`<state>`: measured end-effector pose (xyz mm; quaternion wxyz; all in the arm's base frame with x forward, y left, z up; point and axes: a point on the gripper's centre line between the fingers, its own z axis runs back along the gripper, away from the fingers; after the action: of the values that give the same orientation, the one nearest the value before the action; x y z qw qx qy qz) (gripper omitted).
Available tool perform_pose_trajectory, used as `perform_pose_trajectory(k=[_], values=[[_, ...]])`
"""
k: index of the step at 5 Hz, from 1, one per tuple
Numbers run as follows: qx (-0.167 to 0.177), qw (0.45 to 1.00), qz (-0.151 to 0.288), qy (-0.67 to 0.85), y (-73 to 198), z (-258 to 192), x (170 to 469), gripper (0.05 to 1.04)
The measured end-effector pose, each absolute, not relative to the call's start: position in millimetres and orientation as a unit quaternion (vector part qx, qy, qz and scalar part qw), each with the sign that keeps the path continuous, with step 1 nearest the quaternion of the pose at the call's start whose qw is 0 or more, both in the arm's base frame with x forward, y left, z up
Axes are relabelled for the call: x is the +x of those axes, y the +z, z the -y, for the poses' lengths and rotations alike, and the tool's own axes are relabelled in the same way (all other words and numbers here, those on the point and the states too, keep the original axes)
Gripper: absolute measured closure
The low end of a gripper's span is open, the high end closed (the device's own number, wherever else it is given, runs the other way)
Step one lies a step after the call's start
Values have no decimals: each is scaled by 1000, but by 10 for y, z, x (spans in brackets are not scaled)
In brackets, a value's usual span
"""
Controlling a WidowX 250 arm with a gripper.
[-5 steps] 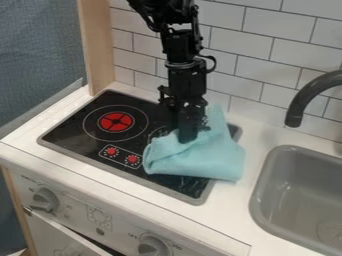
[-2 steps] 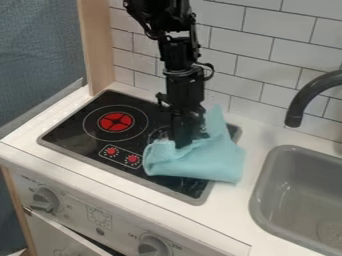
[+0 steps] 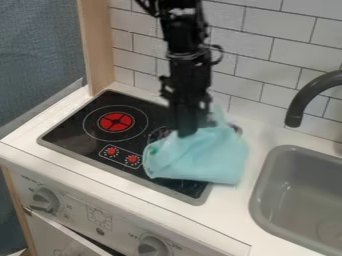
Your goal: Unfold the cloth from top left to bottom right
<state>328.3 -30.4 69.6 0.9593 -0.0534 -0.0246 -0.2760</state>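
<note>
The gripper [image 3: 186, 132] is grasping the upper part of the cloth [image 3: 200, 159], which is spreading below and to its right. For correct unfolding, the operator should be raising only the top layer, then be guiding it toward the lower right; pinching both layers would be dragging the whole cloth. The black cooktop [image 3: 73, 120] is lying beneath, set into the white tabletop [image 3: 230, 205]. The grey sink [image 3: 262, 187] is sitting to the gripper's right; the tiled wall [image 3: 257, 32] is rising behind.
</note>
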Motion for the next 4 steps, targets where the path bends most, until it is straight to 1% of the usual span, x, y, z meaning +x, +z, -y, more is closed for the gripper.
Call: perform_pose_trajectory(k=[1,2,4], values=[[-43,956,35,-288,777,358,3177,1031],[-38,948,24,-314,697,498,3032,1031],[-31,936,-24,-350,348,650,2610,1031]])
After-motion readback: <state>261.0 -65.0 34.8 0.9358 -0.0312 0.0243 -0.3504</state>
